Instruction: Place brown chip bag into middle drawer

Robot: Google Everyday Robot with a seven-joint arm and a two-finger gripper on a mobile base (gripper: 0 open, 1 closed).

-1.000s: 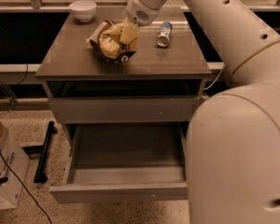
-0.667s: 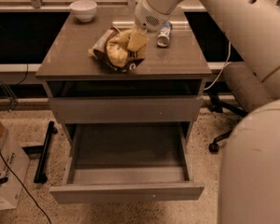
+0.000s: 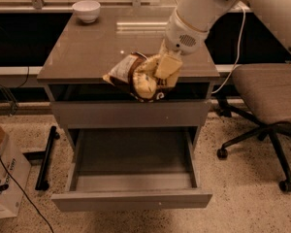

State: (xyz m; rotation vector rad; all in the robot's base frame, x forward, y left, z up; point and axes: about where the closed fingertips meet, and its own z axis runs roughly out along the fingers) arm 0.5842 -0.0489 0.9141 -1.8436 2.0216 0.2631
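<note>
Your gripper (image 3: 167,68) is clenched on the brown chip bag (image 3: 136,76), holding it at the near edge of the desk top (image 3: 92,47), right of centre, with the bag's lower part hanging past the edge. The bag is crinkled and bunched, brown and white on its left side and cream-yellow where the pale fingers (image 3: 169,64) press in. There are dark marks on the yellow band, but you cannot read any wording or brand there.

The middle drawer (image 3: 136,155) is pulled out below and nearer, a wide shallow tray with low side walls, a flat matte grey floor and a plain front panel without a handle. Above it sits a closed drawer front (image 3: 131,113) of the same grey.

The desk top is smooth and glossy. A round white bowl (image 3: 86,9) stands at its far left corner. A fabric-seated office chair (image 3: 269,93) is to the right, and a cardboard box (image 3: 2,174) sits on the speckled floor at the left.
</note>
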